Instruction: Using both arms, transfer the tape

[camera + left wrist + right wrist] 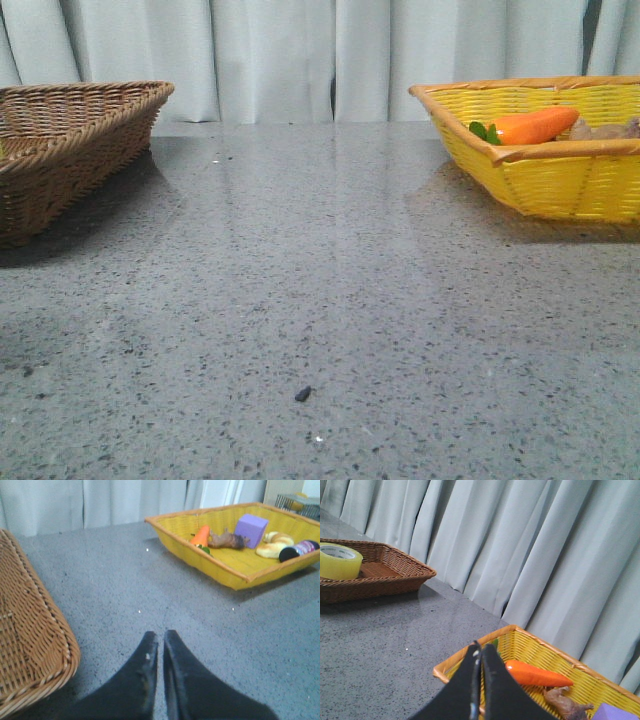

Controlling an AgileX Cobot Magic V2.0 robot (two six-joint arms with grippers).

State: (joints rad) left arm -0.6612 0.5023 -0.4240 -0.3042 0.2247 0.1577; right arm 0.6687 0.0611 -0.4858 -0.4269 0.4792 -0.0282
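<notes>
The yellow-green tape roll (pixel 339 561) stands inside the brown wicker basket (pixel 395 582), seen only in the right wrist view. It is hidden in the front and left wrist views. My left gripper (pixel 161 637) is shut and empty, low over the grey table beside the brown basket (pixel 30 645). My right gripper (pixel 481 649) is shut and empty, held above the near corner of the yellow basket (pixel 470 662), far from the tape. Neither gripper shows in the front view.
The brown basket (pixel 70 150) sits at the table's left, the yellow basket (pixel 540 165) at the right. The yellow one holds an orange carrot (pixel 535 126), a brown root (pixel 227 540), a purple block (pixel 251 528), a bun and a bottle. Grey curtains hang behind.
</notes>
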